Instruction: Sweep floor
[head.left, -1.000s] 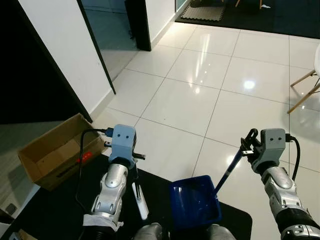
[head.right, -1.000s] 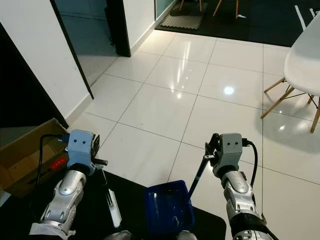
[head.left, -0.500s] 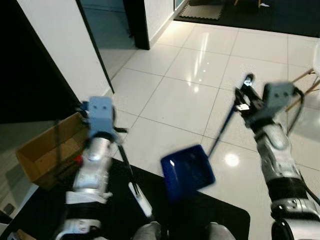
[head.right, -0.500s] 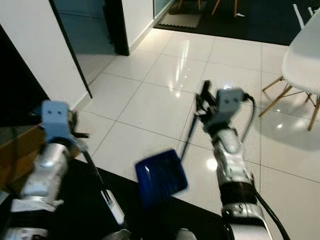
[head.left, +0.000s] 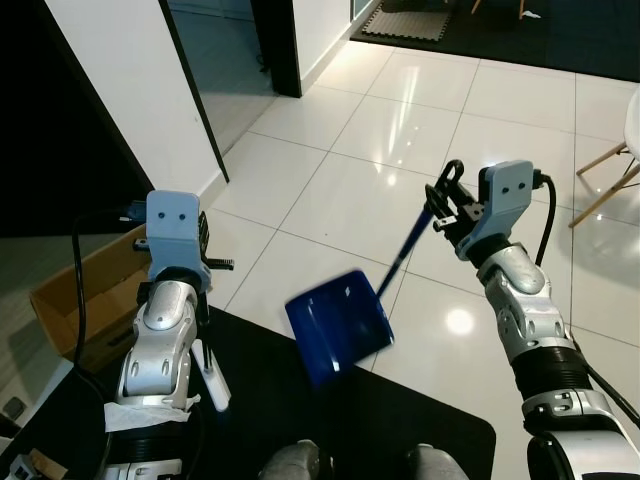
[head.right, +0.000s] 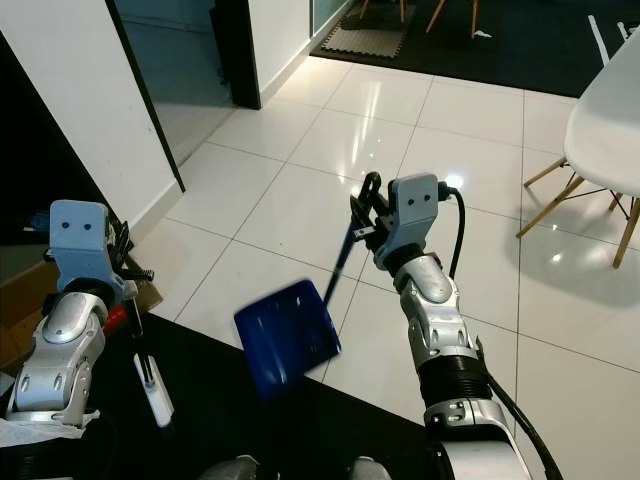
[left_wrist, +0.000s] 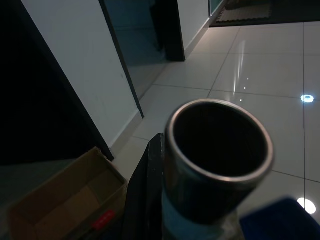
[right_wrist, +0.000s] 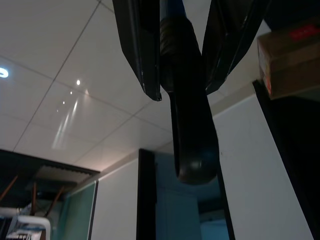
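The blue dustpan (head.left: 338, 322) is held off the white tiled floor (head.left: 340, 190) by its long handle, clenched in the right claw (head.left: 447, 199), slanting down toward the broom (head.right: 150, 380) gripped by the left claw (head.right: 122, 262).

We see open white tile floor (head.left: 380, 150) across the frame's centre and top; a cardboard box (head.left: 75, 310) and wall (head.left: 130, 90) crowd the left, chair legs (head.left: 605, 185) the right edge.
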